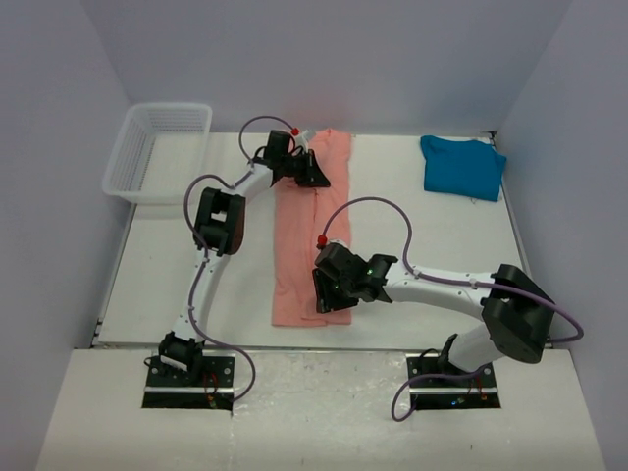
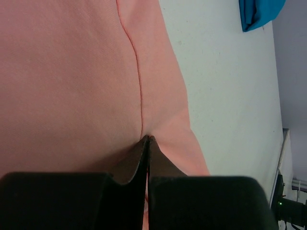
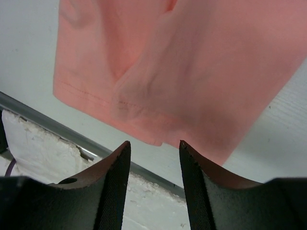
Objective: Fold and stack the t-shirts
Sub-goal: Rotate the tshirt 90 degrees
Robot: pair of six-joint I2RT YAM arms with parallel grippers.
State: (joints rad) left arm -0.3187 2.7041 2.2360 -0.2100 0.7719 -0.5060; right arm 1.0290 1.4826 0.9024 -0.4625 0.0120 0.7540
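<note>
The salmon-pink t-shirt (image 1: 306,235) lies folded into a long narrow strip down the middle of the table. My left gripper (image 1: 314,177) is at its far end, shut, with its tips (image 2: 147,138) pinching the pink cloth (image 2: 72,72) by a seam. My right gripper (image 1: 330,297) is open and empty at the near end, its tips (image 3: 152,144) just short of the pink hem (image 3: 192,72), not touching it. The teal-blue t-shirt (image 1: 463,167) lies folded at the back right, apart from both grippers; a corner of it shows in the left wrist view (image 2: 259,12).
A white mesh basket (image 1: 157,152) stands at the back left corner. The table's near edge, a metal strip (image 3: 48,125), runs just below the pink hem. White walls close the table on the left, back and right.
</note>
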